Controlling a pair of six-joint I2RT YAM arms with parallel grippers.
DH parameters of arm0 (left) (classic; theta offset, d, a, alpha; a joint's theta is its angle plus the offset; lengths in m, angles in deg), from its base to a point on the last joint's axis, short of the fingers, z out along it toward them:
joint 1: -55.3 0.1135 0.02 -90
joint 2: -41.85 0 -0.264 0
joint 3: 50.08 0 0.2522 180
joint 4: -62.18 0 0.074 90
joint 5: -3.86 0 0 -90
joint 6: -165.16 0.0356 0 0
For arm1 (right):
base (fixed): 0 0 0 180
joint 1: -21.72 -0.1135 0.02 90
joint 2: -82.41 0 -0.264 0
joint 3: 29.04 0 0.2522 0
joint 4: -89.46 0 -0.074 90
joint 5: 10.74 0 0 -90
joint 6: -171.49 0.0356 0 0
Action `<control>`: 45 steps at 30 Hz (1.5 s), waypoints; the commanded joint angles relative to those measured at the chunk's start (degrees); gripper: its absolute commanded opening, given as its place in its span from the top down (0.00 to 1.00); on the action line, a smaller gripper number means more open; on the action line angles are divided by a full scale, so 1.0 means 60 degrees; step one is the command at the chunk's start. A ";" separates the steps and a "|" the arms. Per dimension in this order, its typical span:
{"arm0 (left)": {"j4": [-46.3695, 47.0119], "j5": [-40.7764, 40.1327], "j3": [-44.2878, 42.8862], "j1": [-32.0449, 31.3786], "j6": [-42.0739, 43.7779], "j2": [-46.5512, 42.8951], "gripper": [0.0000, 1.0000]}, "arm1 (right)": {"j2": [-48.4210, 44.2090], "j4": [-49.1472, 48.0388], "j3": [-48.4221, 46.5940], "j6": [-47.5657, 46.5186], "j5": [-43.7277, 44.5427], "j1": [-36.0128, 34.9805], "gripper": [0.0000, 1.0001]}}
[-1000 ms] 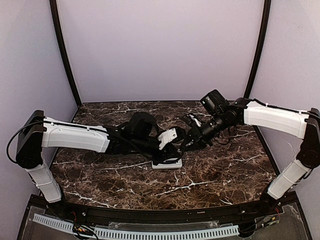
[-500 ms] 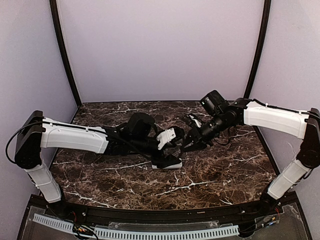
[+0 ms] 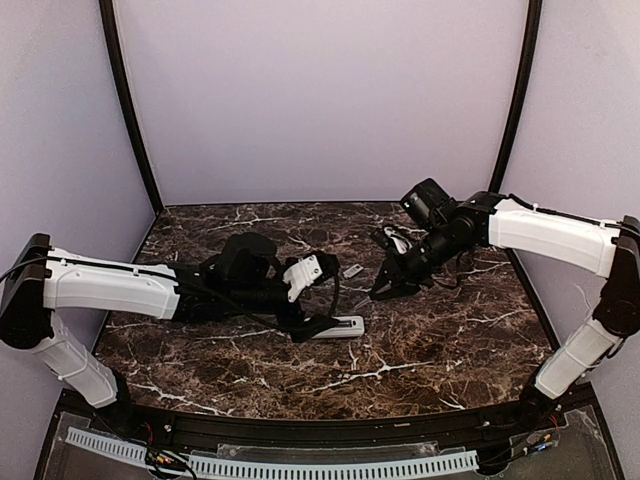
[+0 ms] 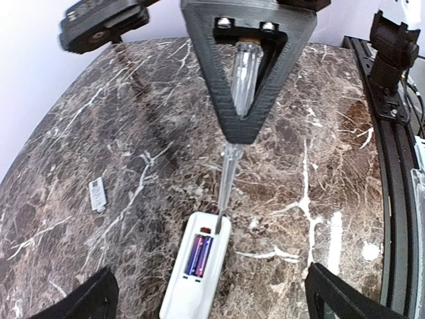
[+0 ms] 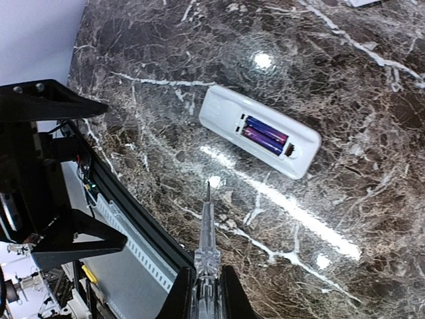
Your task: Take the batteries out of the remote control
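The white remote control (image 4: 192,286) lies back-up on the marble table (image 4: 319,133), also in the top view (image 3: 346,324) and the right wrist view (image 5: 226,114). Its recess is uncovered, and two batteries (image 4: 199,256) with purple-red casing lie side by side in it (image 5: 264,135). My left gripper (image 4: 219,299) is open, its fingers (image 4: 99,296) wide on either side of the remote's near end without touching it. My right gripper (image 5: 206,292) is shut on a clear screwdriver (image 5: 206,242). The screwdriver's tip hangs above the table by the remote's far end (image 4: 226,179).
A small pale-grey cover piece (image 4: 97,195) lies on the marble behind the remote (image 3: 352,271). The black rail (image 5: 133,219) runs along the table's near edge. Purple walls (image 3: 320,100) close in the back and sides.
My left gripper has opened and drawn back to the left. The remote still lies free on the table. The right gripper with the screwdriver has barely shifted.
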 commanded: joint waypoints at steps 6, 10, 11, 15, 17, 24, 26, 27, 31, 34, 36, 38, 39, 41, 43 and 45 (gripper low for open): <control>-0.0015 -0.2883 0.0371 -0.0039 -0.0556 -0.1064 0.01 | -0.0262 0.0151 0.0124 -0.0129 0.2184 0.0073 1.00; -0.0742 -0.3191 0.0083 -0.0017 -0.0394 -0.0914 0.02 | -0.0437 0.0059 0.0196 -0.0219 0.2268 0.0175 1.00; -0.1243 -0.3140 -0.0126 0.0003 -0.0349 -0.0815 0.02 | -0.0482 0.0041 0.0177 -0.0337 0.2197 0.0168 1.00; -0.1801 -0.2705 0.0190 0.0098 0.0385 -0.0762 0.02 | -0.0957 -0.0133 0.0392 -0.0497 0.2313 0.0178 1.00; -0.1906 -0.2124 0.0589 0.0396 0.0647 -0.0950 0.02 | -0.1289 -0.0431 0.0691 -0.0670 0.2020 0.0188 1.00; -0.1802 -0.0186 0.1094 0.1206 0.0957 -0.0990 0.02 | -0.1613 -0.0520 0.1157 -0.0636 0.1717 0.0199 1.00; -0.1972 -0.0009 0.0982 0.1333 0.1252 -0.0676 0.02 | -0.1638 -0.0525 0.1249 -0.0644 0.1719 0.0209 1.00; -0.2052 -0.0026 0.0913 0.1359 0.1443 -0.0402 0.03 | -0.1643 -0.0530 0.1283 -0.0643 0.1704 0.0212 1.00; -0.2401 0.0584 0.0509 0.1627 0.1682 0.0324 0.06 | -0.1674 -0.0569 0.1406 -0.0636 0.1629 0.0213 1.00; -0.2191 0.1110 0.0315 0.1752 0.1729 0.0800 0.06 | -0.1711 -0.0591 0.1440 -0.0682 0.1580 0.0211 1.00; -0.1958 0.1208 0.0216 0.1772 0.1715 0.1106 0.06 | -0.1724 -0.0580 0.1447 -0.0725 0.1540 0.0210 1.00; -0.1702 0.1337 0.0152 0.1799 0.1715 0.1369 0.06 | -0.1758 -0.0593 0.1469 -0.0756 0.1508 0.0209 1.00; -0.1413 0.1482 0.0161 0.1819 0.1672 0.1440 0.05 | -0.1770 -0.0593 0.1479 -0.0760 0.1507 0.0203 1.00; -0.0814 0.1919 0.0325 0.1918 0.1482 0.1638 0.04 | -0.1782 -0.0604 0.1518 -0.0782 0.1471 0.0212 1.00; -0.0308 0.2212 0.0464 0.1989 0.1422 0.1820 0.04 | -0.1798 -0.0654 0.1568 -0.0815 0.1403 0.0211 1.00; 0.0136 0.2256 0.0636 0.2007 0.1530 0.1958 0.05 | -0.1792 -0.0702 0.1576 -0.0830 0.1334 0.0214 1.00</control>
